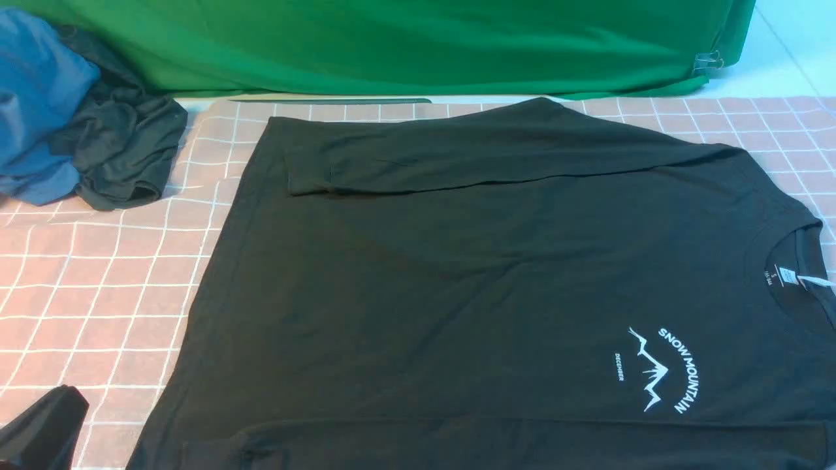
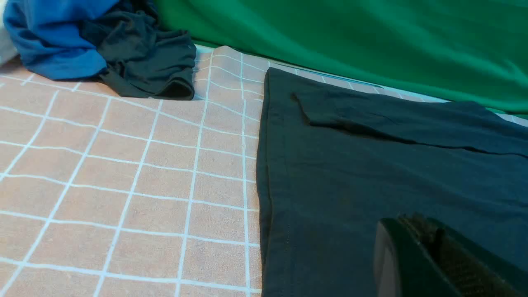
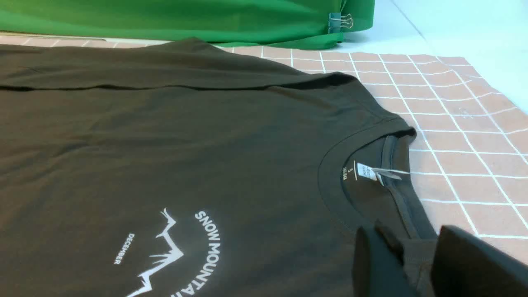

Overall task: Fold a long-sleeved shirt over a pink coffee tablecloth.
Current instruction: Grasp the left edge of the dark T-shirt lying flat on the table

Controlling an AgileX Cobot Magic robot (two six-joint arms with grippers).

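Note:
The black long-sleeved shirt (image 1: 470,281) lies flat on the pink coffee tablecloth (image 1: 98,287), with its collar and white neck label to the right and the white "SNOW MOUNTAIN" print facing up. Its far sleeve is folded across the body. My left gripper (image 2: 416,227) sits low at the near left by the shirt's hem side, jaws shut with nothing in them; it shows as a dark shape (image 1: 42,424) in the front view. My right gripper (image 3: 412,247) is at the near shoulder beside the collar, with nothing between its fingers. The front view does not show it.
A blue cloth bunched with a smaller dark garment (image 1: 98,124) lies at the far left corner. A green backdrop cloth (image 1: 418,46) runs along the back, held by a binder clip (image 1: 708,62). The tablecloth's right edge (image 3: 491,86) meets a pale surface.

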